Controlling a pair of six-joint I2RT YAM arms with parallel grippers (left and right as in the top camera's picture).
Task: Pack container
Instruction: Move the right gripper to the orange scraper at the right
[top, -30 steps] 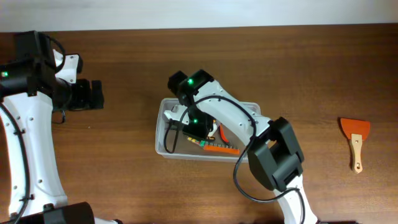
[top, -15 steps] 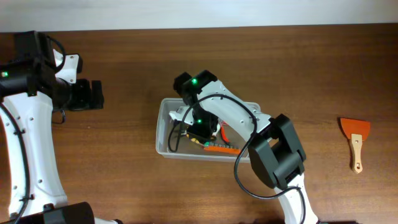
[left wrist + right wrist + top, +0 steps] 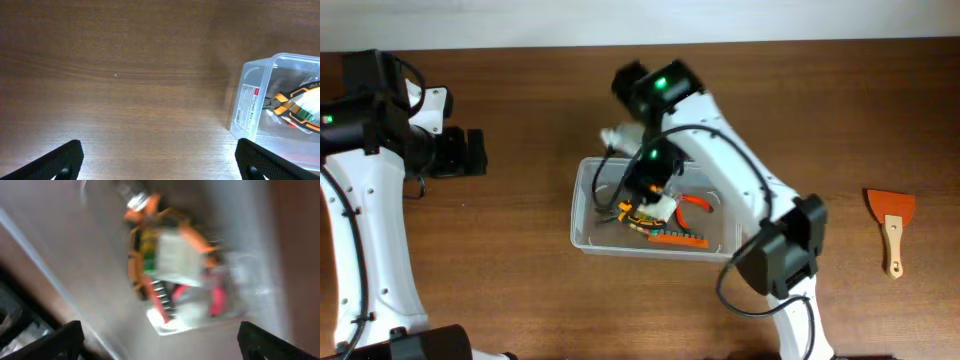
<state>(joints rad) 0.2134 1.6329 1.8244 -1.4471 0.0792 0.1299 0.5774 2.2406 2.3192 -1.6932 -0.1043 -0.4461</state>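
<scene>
Right gripper [image 3: 160,340] jaws spread wide, holding nothing, over the clear container [image 3: 582,215] mid-table — tools [image 3: 670,238] already inside. Orange scraper [image 3: 892,222] lies well to its right, handle toward the near edge; right arm [image 3: 732,172] nearer — left gripper [image 3: 160,160] also spread, far left

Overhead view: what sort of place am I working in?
Probably a workshop-style tabletop test bench: a wooden table, a clear container holding hand tools, and an orange scraper lying apart.

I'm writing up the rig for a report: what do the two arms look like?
The left arm and right arm have white links, black joints with green lights and thin black cables. The end effector fingers are black.
</scene>
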